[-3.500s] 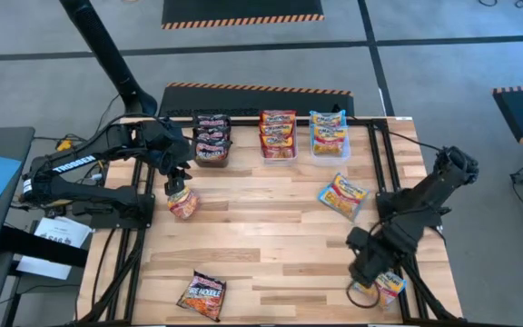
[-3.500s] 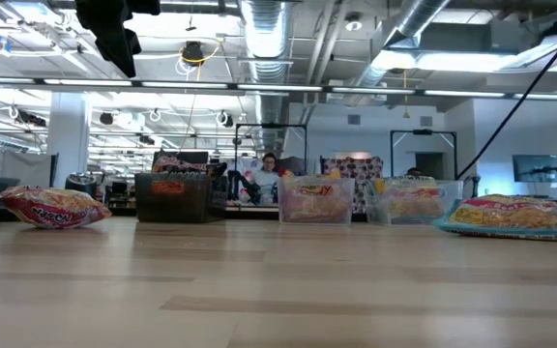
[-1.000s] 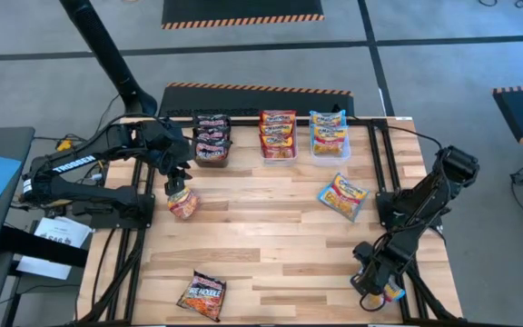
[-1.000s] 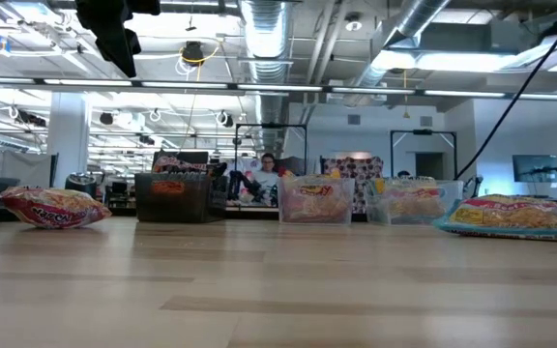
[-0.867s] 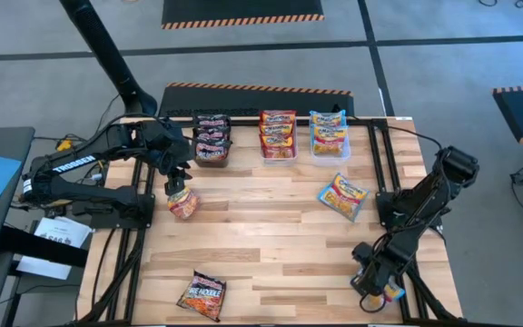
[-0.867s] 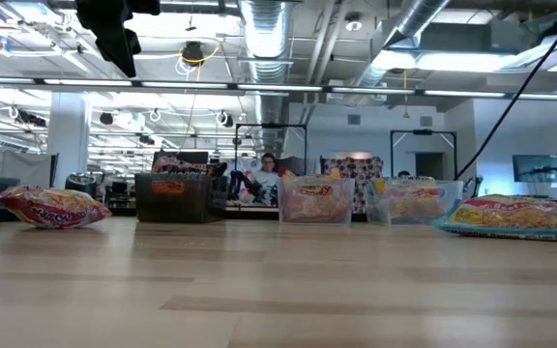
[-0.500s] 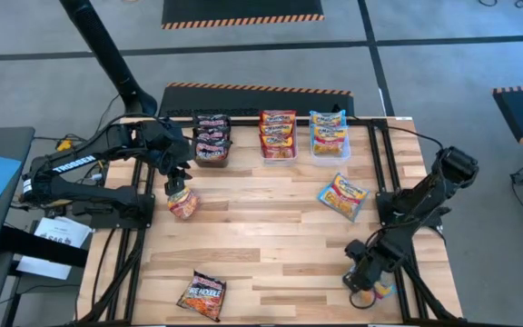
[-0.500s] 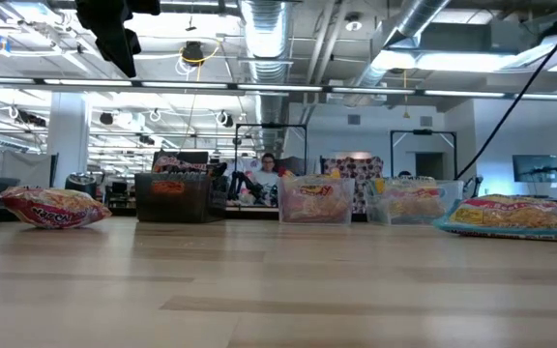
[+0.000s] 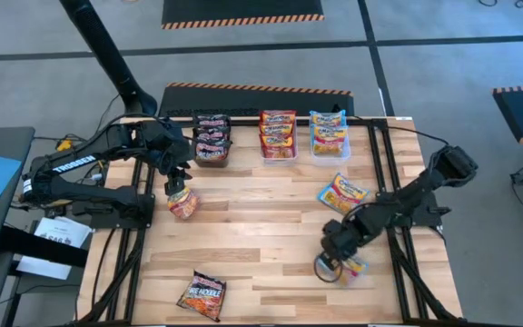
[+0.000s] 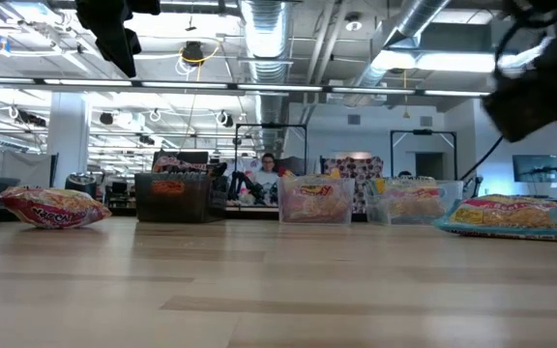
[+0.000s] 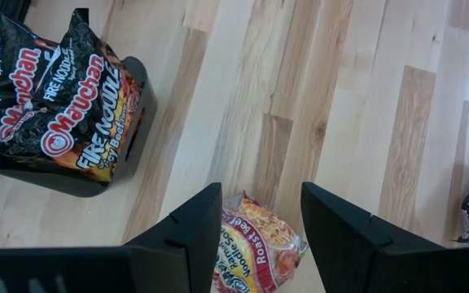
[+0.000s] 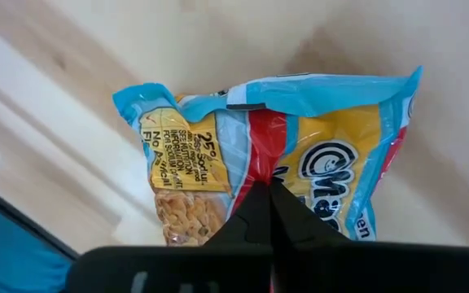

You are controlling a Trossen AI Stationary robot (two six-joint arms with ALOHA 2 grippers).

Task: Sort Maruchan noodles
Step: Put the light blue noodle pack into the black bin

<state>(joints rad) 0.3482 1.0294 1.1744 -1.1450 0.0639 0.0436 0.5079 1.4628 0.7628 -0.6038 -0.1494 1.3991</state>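
1. My right tool [image 9: 334, 266] is pinched tight on a light blue-and-yellow noodle packet [image 12: 283, 167], gripping a fold of its wrapper near the middle, out over the right half of the counter [image 9: 271, 227] toward the near edge.
2. In the right wrist view my two fingers [image 12: 259, 213] meet in a closed point on the red stripe of that packet, and it hangs crumpled from the grip.
3. My left tool [image 9: 178, 189] sits near the counter's left edge, part open and poised above a red-orange packet [image 11: 259, 248] that lies flat on the wood.
4. The left wrist view shows that packet between my two dark fingers [image 11: 190, 232], with a gap on each side, so I can't call it a hold.
5. Along the far edge stand three bins: a black bin [image 9: 212, 160] with dark Fire Noodle packets [image 9: 212, 136], a clear bin [image 9: 278, 154] with red-orange packets [image 9: 278, 127], and a second clear bin [image 9: 332, 153] with blue-yellow packets [image 9: 329, 129].
6. A loose blue-yellow packet [image 9: 341, 193] lies on the right side of the counter, between the bins and my right tool.
7. One dark packet [image 9: 202, 294] lies alone near the near-left corner.
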